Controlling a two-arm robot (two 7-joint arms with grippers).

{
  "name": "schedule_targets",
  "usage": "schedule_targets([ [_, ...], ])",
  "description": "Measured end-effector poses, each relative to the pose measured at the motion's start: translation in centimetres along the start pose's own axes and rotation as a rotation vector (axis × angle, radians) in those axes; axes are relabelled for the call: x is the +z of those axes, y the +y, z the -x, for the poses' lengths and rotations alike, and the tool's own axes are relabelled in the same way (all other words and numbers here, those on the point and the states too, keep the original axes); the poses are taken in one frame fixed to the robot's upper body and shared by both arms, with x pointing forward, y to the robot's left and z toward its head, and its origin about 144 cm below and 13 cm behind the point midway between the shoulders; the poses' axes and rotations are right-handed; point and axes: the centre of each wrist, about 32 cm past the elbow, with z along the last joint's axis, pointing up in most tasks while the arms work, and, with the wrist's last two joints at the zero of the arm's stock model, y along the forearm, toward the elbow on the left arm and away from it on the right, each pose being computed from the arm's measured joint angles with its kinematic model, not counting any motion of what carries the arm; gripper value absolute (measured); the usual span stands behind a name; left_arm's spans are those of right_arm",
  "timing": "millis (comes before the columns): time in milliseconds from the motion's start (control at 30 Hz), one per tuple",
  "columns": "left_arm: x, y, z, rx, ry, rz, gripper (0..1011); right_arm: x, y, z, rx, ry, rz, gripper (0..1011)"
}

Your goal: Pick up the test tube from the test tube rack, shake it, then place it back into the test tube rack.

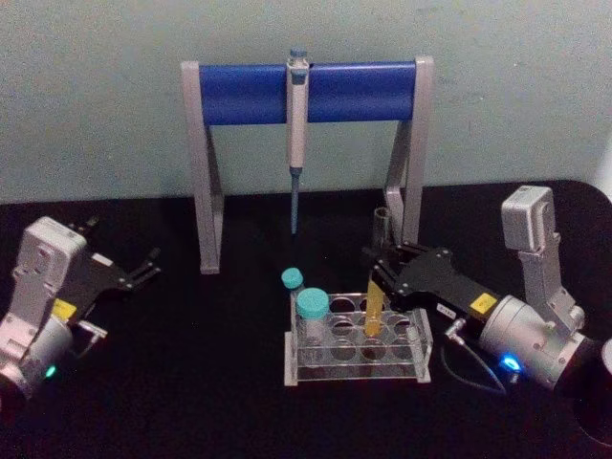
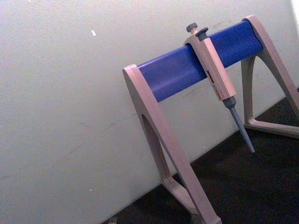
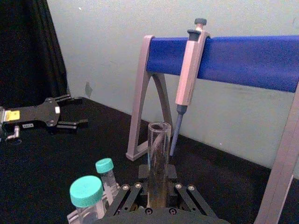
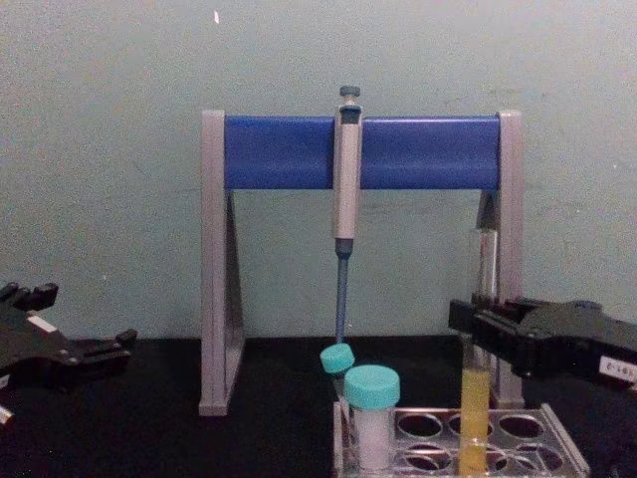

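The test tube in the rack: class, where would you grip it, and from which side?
Grip the clear glass above the yellow liquid, coming in level from the robot's right. The test tube stands upright in the test tube rack, teal-capped vials crowd its left, and the right gripper already brackets that stretch.

The right hand (image 1: 381, 273) reached in from the right, its fingers closed at mid-height. The left hand (image 1: 148, 266) rested low at the left, fingers spread.
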Motion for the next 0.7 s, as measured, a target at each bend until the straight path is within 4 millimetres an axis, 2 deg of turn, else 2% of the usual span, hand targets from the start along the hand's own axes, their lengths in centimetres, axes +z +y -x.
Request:
schedule_targets([
  [700, 0.0, 0.0, 0.0, 0.000, 0.000, 0.000, 1010, -1.2, 0.3, 0.1, -0.009, 0.019, 0.035, 223],
])
